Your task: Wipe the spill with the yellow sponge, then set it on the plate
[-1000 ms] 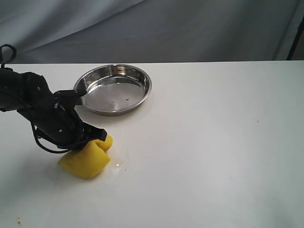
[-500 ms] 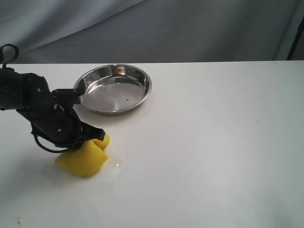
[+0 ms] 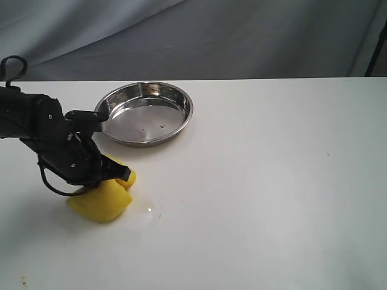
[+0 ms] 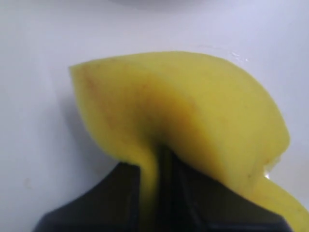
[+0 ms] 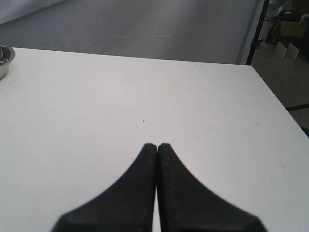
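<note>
The yellow sponge (image 3: 100, 204) lies pressed on the white table, front left, squeezed and bent by my left gripper (image 3: 115, 178), which is shut on its upper edge. In the left wrist view the sponge (image 4: 193, 111) fills the picture, pinched between the black fingers (image 4: 128, 193). Just right of the sponge a faint wet trace of the spill (image 3: 151, 209) glints on the table. The steel plate (image 3: 181, 99) stands behind, apart from the sponge. My right gripper (image 5: 157, 145) is shut on nothing above bare table and does not show in the exterior view.
A grey cloth backdrop (image 3: 242, 36) hangs behind the table. The plate's rim (image 5: 4, 60) shows at the edge of the right wrist view. The table's far edge and a dark stand (image 5: 256, 34) lie beyond the right gripper.
The left gripper has dragged the sponge a little to the left across the table. A faint wet mark is left where the sponge's right edge was. The right arm has not moved.
</note>
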Controlling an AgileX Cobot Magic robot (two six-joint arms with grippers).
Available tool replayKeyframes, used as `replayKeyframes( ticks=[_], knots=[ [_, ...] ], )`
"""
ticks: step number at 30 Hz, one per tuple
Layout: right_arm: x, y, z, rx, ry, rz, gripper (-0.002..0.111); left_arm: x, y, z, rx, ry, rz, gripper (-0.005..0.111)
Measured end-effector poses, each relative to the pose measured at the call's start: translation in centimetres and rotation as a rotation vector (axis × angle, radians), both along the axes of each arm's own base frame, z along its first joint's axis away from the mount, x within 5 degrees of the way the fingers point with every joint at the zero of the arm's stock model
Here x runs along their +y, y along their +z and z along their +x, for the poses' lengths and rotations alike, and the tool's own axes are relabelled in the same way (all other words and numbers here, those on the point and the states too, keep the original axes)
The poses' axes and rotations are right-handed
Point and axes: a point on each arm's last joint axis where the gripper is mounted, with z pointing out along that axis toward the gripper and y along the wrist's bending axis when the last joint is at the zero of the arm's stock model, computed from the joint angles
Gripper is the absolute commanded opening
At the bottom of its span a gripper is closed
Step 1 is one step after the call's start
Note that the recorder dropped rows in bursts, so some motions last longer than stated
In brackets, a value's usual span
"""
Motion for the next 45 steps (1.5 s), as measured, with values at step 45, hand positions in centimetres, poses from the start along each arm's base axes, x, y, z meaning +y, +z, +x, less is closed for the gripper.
replayKeyframes(
  ticks=[45],
  knots=[
    [0.0, 0.0, 0.0, 0.0, 0.0, 0.0, 0.0, -1.3, 0.3, 0.2, -0.057, -0.319, -0.244, 0.0]
  ],
)
